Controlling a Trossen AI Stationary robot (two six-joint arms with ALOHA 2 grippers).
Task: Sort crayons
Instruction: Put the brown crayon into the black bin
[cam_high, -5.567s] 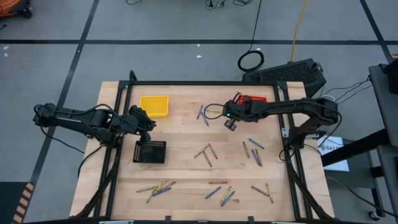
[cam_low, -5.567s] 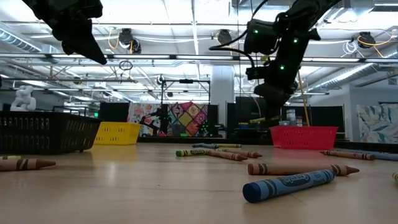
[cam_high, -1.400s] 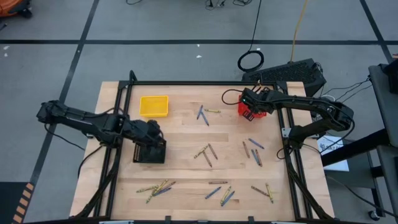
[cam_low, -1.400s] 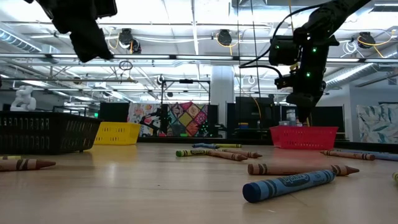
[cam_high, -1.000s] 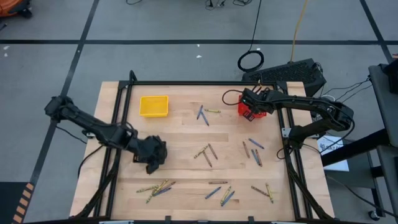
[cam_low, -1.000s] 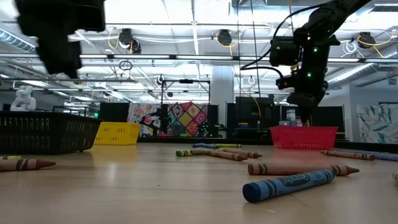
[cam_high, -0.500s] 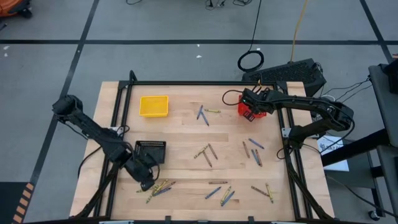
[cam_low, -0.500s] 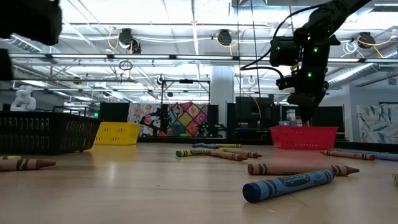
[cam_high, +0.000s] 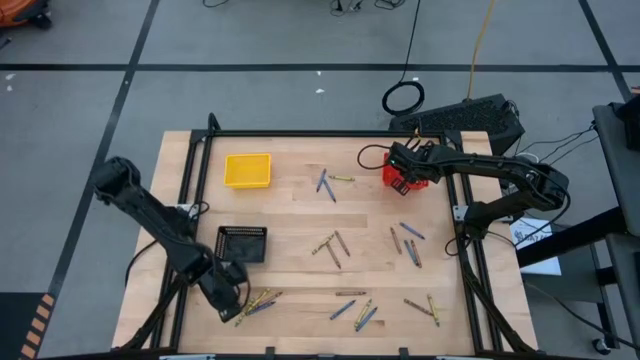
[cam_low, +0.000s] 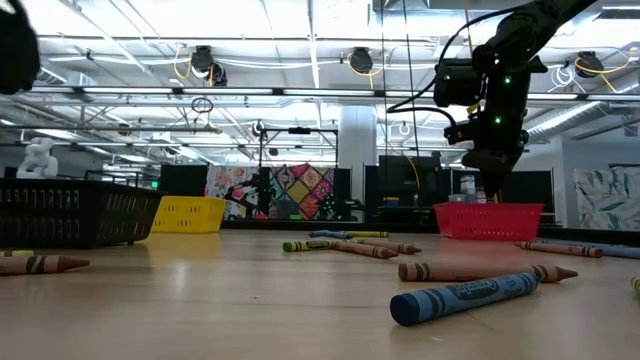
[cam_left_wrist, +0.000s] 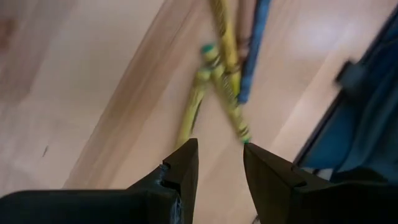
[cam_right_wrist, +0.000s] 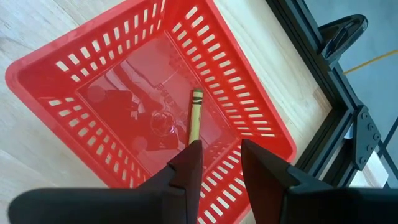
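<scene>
A pick is being set up: the left gripper (cam_left_wrist: 217, 163), jaws apart and empty, is poised just above a yellow-green crayon (cam_left_wrist: 225, 74), onto which it must be lowered and closed, while the right gripper (cam_right_wrist: 216, 163), parted, hangs over a crayon in the red basket (cam_right_wrist: 56, 65).

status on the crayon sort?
Left gripper jaws open, low over the yellow-green crayons at the table's near-left. Right gripper jaws open above the red basket, one crayon inside. Nothing in the way.
</scene>
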